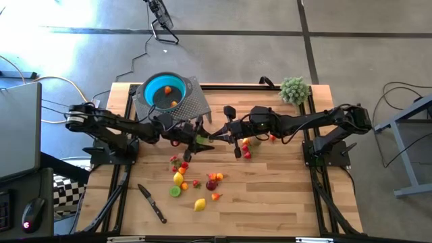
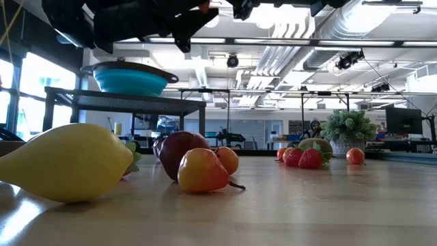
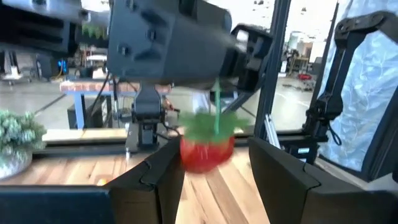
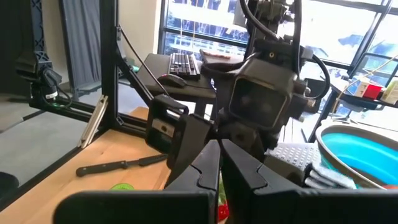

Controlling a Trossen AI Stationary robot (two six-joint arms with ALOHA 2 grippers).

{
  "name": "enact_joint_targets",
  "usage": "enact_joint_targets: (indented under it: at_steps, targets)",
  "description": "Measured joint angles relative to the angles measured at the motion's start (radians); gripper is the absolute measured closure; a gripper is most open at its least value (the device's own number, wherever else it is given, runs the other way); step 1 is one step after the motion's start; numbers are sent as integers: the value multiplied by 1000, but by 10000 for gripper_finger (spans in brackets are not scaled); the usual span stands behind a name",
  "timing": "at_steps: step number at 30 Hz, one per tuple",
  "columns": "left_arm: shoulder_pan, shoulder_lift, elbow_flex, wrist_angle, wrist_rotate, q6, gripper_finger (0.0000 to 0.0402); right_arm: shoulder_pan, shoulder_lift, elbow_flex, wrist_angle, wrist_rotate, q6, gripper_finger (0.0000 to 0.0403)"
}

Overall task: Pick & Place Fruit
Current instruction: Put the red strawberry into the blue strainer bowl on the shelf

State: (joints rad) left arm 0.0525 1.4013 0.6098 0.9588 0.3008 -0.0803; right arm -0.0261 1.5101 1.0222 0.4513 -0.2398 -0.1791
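A red strawberry [image 3: 206, 153] with a green leafy top hangs in the air over the table's middle, from my right gripper [image 4: 219, 163], which is shut on its stem. My left gripper [image 3: 214, 163] is open and level, one finger on either side of the strawberry. There is a gap on one side; on the other I cannot tell if the finger touches. In the high view the two grippers [image 1: 201, 138] [image 1: 218, 134] meet tip to tip. Several small fruits [image 1: 196, 182] lie loose on the wood. A teal bowl [image 1: 154, 94] on a grey stand holds orange fruit [image 1: 167, 89]. My right gripper pinches the strawberry's thin green stem [image 3: 217, 107] between its two shut fingers. It comes level from the table's right side. The strawberry hangs below the fingers, leafy top up, clear of the table. In its own wrist view only a sliver of green [image 4: 219, 186] and some red show between the fingers.
A black-handled knife [image 1: 152, 203] lies near the front left. A fuzzy green plant ball [image 1: 294, 89] stands at the far right corner. More fruits [image 1: 248, 144] lie under the right arm. The grey perforated stand [image 1: 194, 102] with the bowl is at the far left.
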Motion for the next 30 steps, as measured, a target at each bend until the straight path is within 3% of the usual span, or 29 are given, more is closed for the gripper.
enact_joint_targets:
  at_steps: [14,25,30]
  targets:
    - [0,0,0,8,26,5,228,0,0,0,-24,-51,2,399]
    - [0,0,0,9,26,5,305,0,0,0,-30,-51,2,399]
    - [0,0,0,5,26,5,301,0,0,0,-28,-51,2,399]
